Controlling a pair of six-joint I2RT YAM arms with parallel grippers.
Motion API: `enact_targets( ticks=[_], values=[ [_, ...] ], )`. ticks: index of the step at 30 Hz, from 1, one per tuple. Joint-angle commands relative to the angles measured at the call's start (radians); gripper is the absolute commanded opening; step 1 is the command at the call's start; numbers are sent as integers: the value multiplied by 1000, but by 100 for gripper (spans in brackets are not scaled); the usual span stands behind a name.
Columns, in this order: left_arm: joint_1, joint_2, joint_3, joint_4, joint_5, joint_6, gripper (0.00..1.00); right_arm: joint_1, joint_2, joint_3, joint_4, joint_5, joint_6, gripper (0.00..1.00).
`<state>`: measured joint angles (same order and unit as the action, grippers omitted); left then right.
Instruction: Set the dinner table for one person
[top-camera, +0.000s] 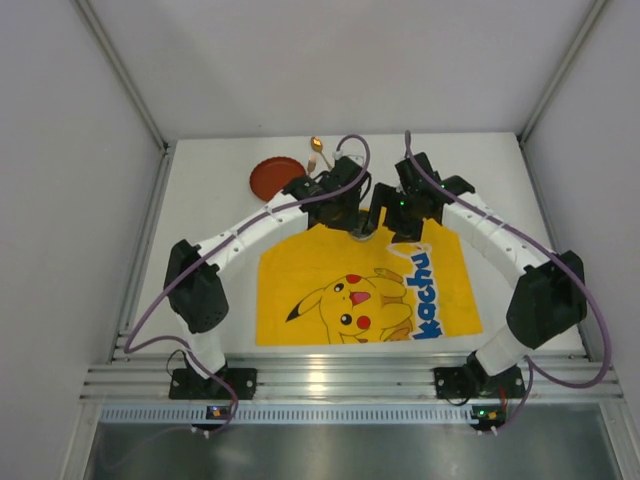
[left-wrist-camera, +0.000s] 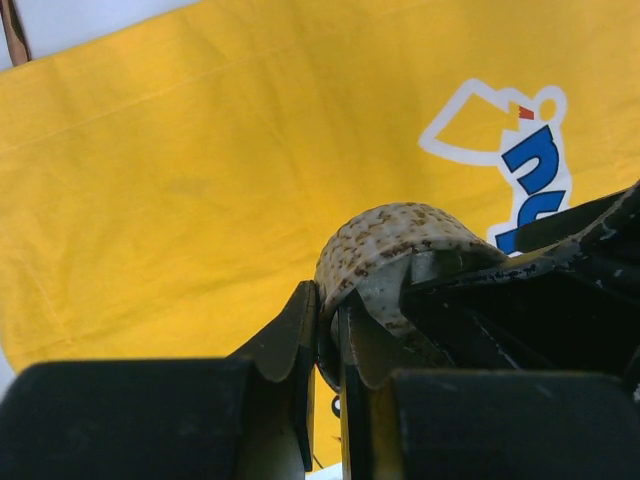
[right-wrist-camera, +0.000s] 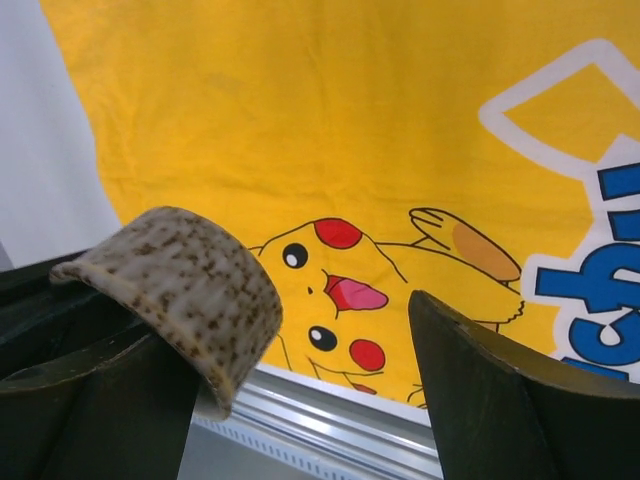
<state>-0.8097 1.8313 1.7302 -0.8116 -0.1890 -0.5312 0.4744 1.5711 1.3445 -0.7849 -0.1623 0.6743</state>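
Observation:
A speckled beige bowl (left-wrist-camera: 400, 240) is pinched by its rim in my left gripper (left-wrist-camera: 325, 295), whose jaws are shut on it. It hangs over the back part of the yellow cartoon mat (top-camera: 365, 290), which lies on the white dinner table (top-camera: 205, 195). My right gripper (right-wrist-camera: 300, 340) is open, and the bowl (right-wrist-camera: 185, 285) sits against its left finger, with a wide gap to the right finger (right-wrist-camera: 500, 400). In the top view both grippers, left (top-camera: 345, 215) and right (top-camera: 388, 220), meet at the mat's back edge.
A red plate (top-camera: 275, 178) lies on the table behind the mat at the left. A spoon (top-camera: 315, 150) lies just right of it near the back edge. The aluminium rail (top-camera: 330, 378) runs along the near edge.

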Motion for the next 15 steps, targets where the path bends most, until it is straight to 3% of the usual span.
enact_targets(
  ticks=[1,4,5,8,12,13,15],
  values=[
    [-29,-76,-7,22,48,-38,0,29,29,62,38,93,27,78],
    [-39,-99,-40,31,51,-59,0,38,35,48,32,121,28,41],
    [-39,-110,-58,37,51,-62,0,40,32,42,29,127,28,22],
    [-37,-119,-73,46,51,-61,3,44,20,15,26,145,30,0],
    [-39,-124,-90,48,48,-62,31,44,7,-8,19,158,27,0],
    [-39,-122,-93,45,45,-61,45,43,3,-14,16,158,27,0],
    [-39,-127,-95,43,19,-66,55,41,-2,-22,10,190,25,0]
  ],
)
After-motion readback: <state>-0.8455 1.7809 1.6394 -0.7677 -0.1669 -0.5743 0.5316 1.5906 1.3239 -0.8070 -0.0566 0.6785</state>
